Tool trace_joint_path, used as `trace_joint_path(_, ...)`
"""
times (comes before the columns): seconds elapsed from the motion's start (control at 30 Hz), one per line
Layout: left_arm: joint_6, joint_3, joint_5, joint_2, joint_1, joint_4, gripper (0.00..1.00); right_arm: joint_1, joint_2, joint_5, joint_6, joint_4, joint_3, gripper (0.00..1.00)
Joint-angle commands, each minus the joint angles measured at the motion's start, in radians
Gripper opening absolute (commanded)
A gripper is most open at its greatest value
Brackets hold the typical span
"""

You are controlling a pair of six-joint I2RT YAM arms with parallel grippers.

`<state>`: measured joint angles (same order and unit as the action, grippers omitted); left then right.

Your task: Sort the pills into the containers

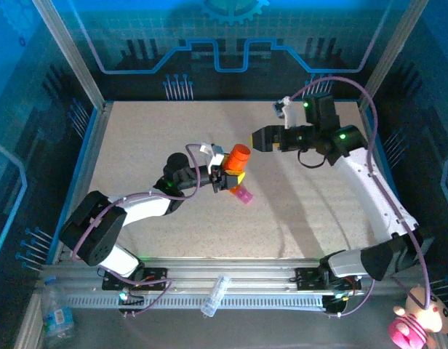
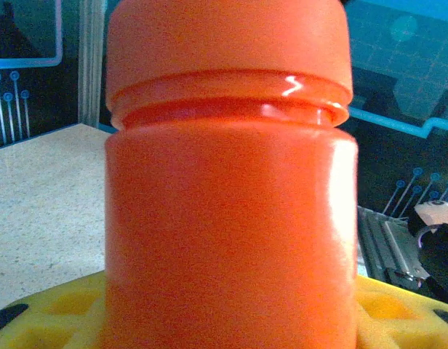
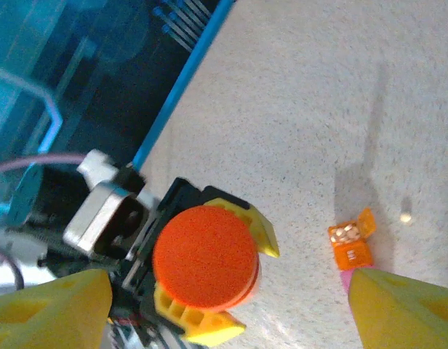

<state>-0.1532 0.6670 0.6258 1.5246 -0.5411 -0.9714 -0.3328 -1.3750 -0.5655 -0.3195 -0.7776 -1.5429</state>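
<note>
My left gripper [image 1: 231,171] is shut on the body of a tall orange bottle [image 1: 240,155] with a round cap [image 3: 206,254], held upright near the table's middle. In the left wrist view the bottle [image 2: 231,203] stands between the yellow fingers [image 2: 57,313]. My right gripper [image 1: 259,138] hovers just above and right of the cap, its yellow fingers [image 3: 406,309] spread open with nothing between them. The containers [image 3: 351,245] lie on the table in front of the bottle: an orange compartment with its lid up and pills inside, joined to a pink one [image 1: 244,195]. One loose pill [image 3: 406,217] lies beyond them.
The speckled table [image 1: 151,138] is fenced by a blue-edged frame [image 1: 89,145]. A clear plastic tube [image 1: 215,294] lies on the front rail. A pink plush toy [image 1: 420,320] and a water bottle [image 1: 57,316] sit outside the work area.
</note>
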Motion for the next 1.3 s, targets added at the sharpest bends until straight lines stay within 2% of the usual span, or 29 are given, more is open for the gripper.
trace_joint_path(0.0,-0.010,0.031,0.063,-0.033,0.001,-0.054,0.00,-0.001,-0.034,-0.118,0.281,-0.211,-0.089,0.86)
trace_joint_path(0.1,-0.026,0.037,0.082,-0.034,0.001,-0.051,0.00,-0.023,-0.077,-0.117,0.368,-0.264,-0.154,0.90)
trace_joint_path(0.27,-0.031,0.042,0.092,-0.037,0.002,-0.040,0.00,-0.087,-0.174,-0.028,0.429,-0.364,-0.282,0.91)
trace_joint_path(0.53,-0.040,0.046,0.093,-0.036,0.002,-0.047,0.00,-0.140,-0.254,0.041,0.436,-0.390,-0.315,0.85)
trace_joint_path(0.63,-0.039,0.045,0.094,-0.037,0.001,-0.044,0.00,-0.140,-0.261,0.035,0.429,-0.382,-0.306,0.77)
trace_joint_path(0.8,-0.040,0.044,0.092,-0.038,0.001,-0.046,0.00,-0.141,-0.262,0.027,0.412,-0.368,-0.277,0.51)
trace_joint_path(0.87,-0.039,0.043,0.092,-0.036,0.001,-0.049,0.00,-0.143,-0.255,0.027,0.389,-0.350,-0.251,0.44)
trace_joint_path(1.0,-0.033,0.042,0.069,-0.039,0.001,-0.051,0.00,-0.155,-0.220,0.088,0.230,-0.247,-0.129,0.33)
trace_joint_path(1.17,0.002,0.041,0.000,-0.044,0.001,-0.047,0.00,-0.213,-0.133,0.263,-0.199,0.038,0.131,0.29)
trace_joint_path(1.27,0.014,0.039,-0.011,-0.042,0.000,-0.043,0.00,-0.249,-0.080,0.287,-0.385,0.231,0.263,0.29)
